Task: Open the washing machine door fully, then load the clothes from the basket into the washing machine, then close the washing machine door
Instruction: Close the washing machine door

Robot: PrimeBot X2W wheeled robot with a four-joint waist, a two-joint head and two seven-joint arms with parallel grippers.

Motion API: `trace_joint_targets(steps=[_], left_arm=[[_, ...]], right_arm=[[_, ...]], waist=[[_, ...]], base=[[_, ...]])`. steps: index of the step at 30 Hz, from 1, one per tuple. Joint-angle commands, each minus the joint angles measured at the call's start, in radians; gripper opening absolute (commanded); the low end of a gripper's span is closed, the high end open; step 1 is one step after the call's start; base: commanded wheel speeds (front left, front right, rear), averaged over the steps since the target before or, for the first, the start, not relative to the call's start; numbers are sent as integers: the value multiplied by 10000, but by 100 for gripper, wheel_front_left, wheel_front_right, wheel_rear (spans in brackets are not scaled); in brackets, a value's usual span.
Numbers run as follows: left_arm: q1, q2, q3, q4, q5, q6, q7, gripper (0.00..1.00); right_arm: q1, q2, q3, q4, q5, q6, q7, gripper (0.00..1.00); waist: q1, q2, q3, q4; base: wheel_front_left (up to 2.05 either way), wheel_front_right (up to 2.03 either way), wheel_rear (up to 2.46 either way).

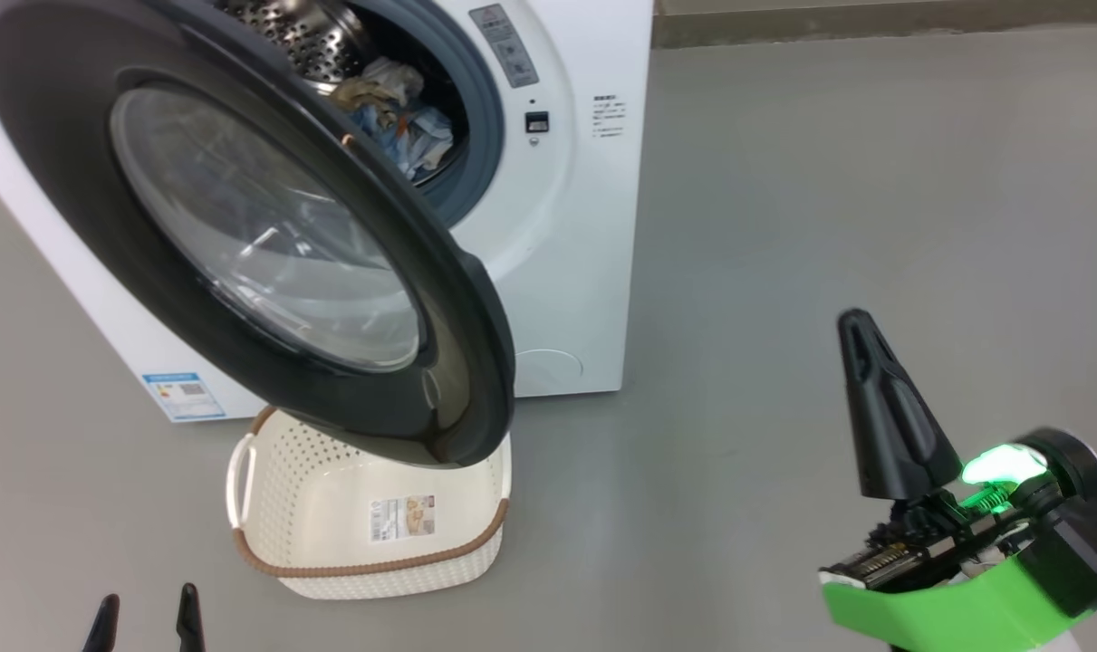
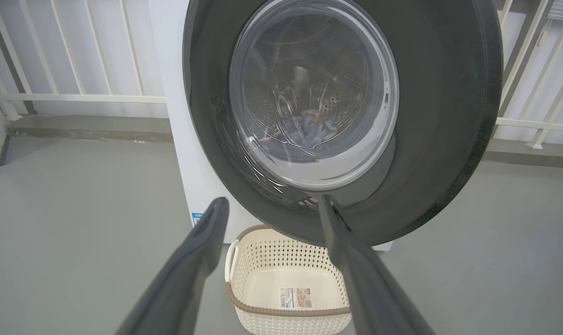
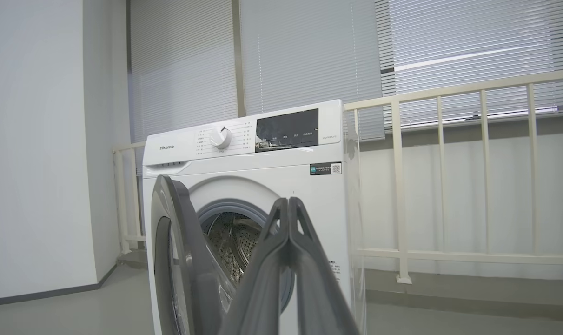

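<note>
1. The large round washing machine door, glossy black-rimmed with a bulging clear glass window, is seen swung open from the big white boxy front-loading washing machine.
2. The light blue printed and white clothes are bundled inside the perforated steel drum; the small cream-white perforated plastic basket is stood on the grey floor beneath the door's lower edge.
3. The left gripper is held with fingers spread wide; the right gripper is pressed closed, gripping nothing, well apart from the machine.

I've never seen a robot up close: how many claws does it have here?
2. The left gripper stands open at the lower left, near the basket; the right gripper is shut and empty at the lower right.
</note>
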State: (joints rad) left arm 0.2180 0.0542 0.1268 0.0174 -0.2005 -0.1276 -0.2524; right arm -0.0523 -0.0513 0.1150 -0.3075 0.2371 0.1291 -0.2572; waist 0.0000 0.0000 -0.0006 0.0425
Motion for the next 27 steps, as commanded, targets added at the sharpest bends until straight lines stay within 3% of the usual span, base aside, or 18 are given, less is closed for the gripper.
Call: trace_joint_targets(steps=[1, 7, 13, 17, 27], left_arm=[[-447, 128, 253, -161, -95, -30, -93, 100], [-494, 114, 123, -112, -181, -30, -93, 100], [-534, 76, -36, -30, -273, -30, -93, 100], [-614, 38, -255, 17, -366, -30, -93, 100], [-1030, -6, -807, 11, -639, -30, -93, 100]], right_arm=[[-502, 11, 476, -564, -153, 16, -46, 0], [-809, 11, 1524, -923, -684, 16, -46, 0], [-1238, -199, 2866, -228, -1043, 16, -46, 0], [-1611, -531, 3676, 743, -917, 16, -46, 0], [-2434, -768, 4577, 3268, -520, 16, -46, 0]], waist=[[0, 0, 31, 166], [0, 0, 50, 540], [0, 0, 133, 1137], [0, 0, 286, 1732], [0, 0, 885, 2935]], base=[[0, 0, 0], [0, 0, 0], [0, 0, 0], [0, 0, 0], [0, 0, 0]])
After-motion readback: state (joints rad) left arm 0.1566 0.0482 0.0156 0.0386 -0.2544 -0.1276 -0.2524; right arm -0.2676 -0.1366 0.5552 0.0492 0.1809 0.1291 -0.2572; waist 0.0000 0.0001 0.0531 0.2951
